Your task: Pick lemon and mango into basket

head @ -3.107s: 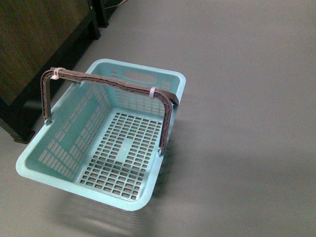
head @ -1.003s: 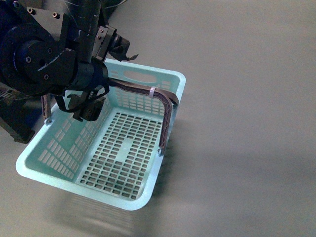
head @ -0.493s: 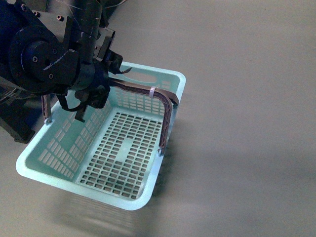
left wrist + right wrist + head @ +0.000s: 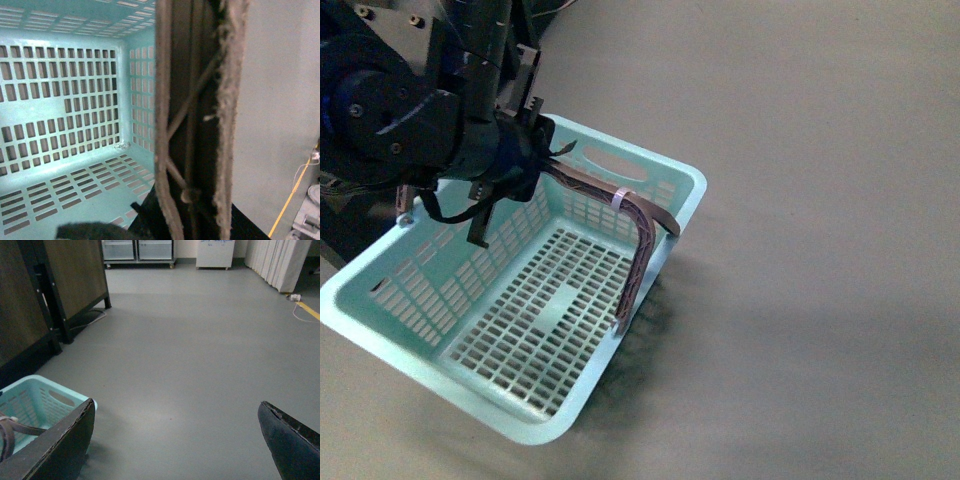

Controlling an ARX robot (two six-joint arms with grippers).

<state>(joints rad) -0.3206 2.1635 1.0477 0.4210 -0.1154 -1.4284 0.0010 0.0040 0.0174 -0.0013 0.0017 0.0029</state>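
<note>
Shifting left and nearer to the camera than half a second ago, the light blue-green slotted plastic basket is now sitting tilted over the plain grey floor, with its near left corner raised.
The left gripper is gripping the grey-brown ribbed swing handle near its middle, jaws pressed together on it. In the left wrist view the handle is running close past the camera, with the basket's slotted walls behind it. The right gripper is hovering above the floor, well apart from the basket, jaws spread wide.
</note>
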